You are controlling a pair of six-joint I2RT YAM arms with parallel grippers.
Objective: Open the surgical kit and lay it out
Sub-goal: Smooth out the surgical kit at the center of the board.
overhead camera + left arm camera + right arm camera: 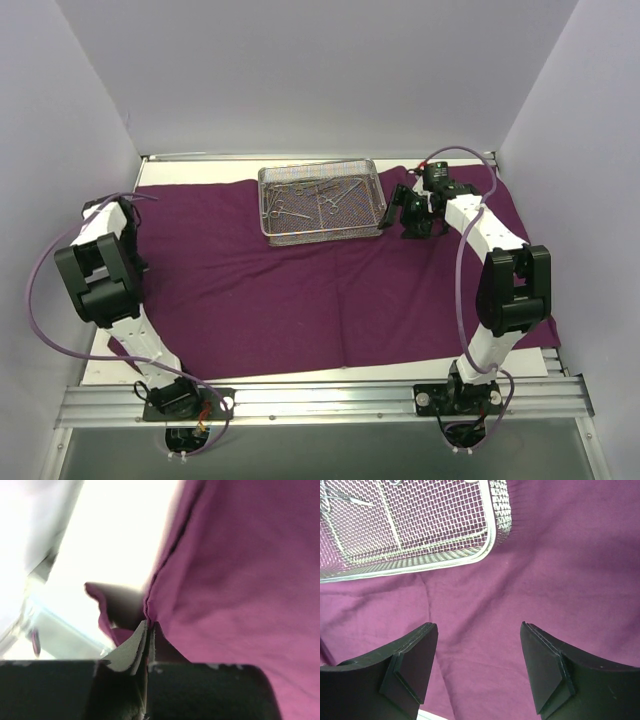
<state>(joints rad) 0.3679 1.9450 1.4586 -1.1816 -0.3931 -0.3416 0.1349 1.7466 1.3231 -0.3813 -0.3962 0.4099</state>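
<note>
The deep-purple cloth wrap (300, 300) lies spread across the table. Its left edge (150, 611) is pinched between the fingers of my left gripper (148, 626), which is shut on it; from above that gripper (128, 210) sits at the cloth's far-left border, mostly hidden by its arm. The silver wire-mesh tray (322, 237) rests on the back of the cloth and holds several slim steel instruments (300, 192). My right gripper (412, 215) hovers open just right of the tray, with only cloth (545, 555) beneath its jaws (477, 627). The tray's corner (420, 567) shows in the right wrist view.
White walls close in on the left, back and right. A bare white table strip (180, 168) runs behind the cloth. An aluminium rail (320, 400) carrying both arm bases crosses the near edge. Purple cables (40, 300) loop beside each arm.
</note>
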